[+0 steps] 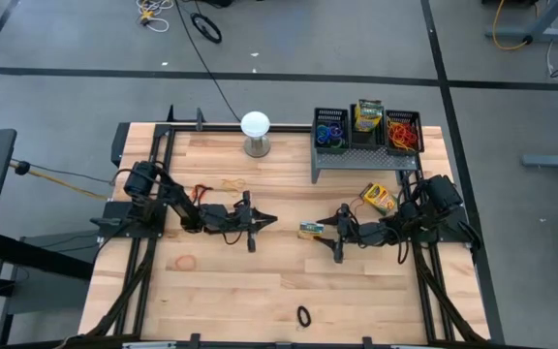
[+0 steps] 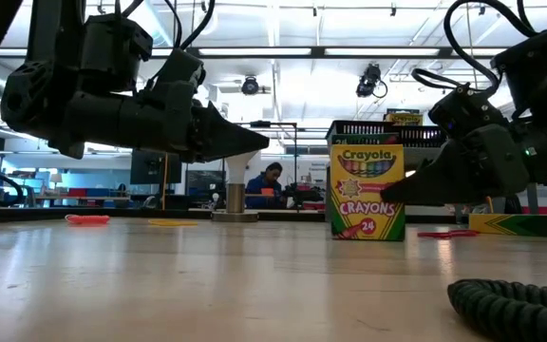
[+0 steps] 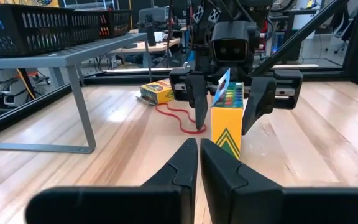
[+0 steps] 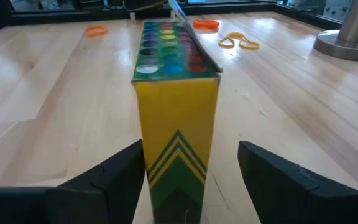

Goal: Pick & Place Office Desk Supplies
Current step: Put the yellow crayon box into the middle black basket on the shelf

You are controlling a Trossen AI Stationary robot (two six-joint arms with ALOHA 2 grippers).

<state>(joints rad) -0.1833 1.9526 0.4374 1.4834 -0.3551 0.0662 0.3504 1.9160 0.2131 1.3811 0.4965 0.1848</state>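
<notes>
Right claw open around upright crayon box.

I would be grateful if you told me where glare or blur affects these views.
Low view: bright ceiling lights backlight both arms into silhouettes, while the upright crayon box stays sharp and the black band in the foreground is blurred. Left wrist view: a sheen lies on the table. Right wrist view: the right gripper fingers look soft.

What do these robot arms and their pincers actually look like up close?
Both arms are dark, jointed, and draped with black cables. The left gripper ends in two black, wedge-shaped fingers that taper to points. The right gripper has a boxy black head, with flat black fingers on a crossbar.
</notes>
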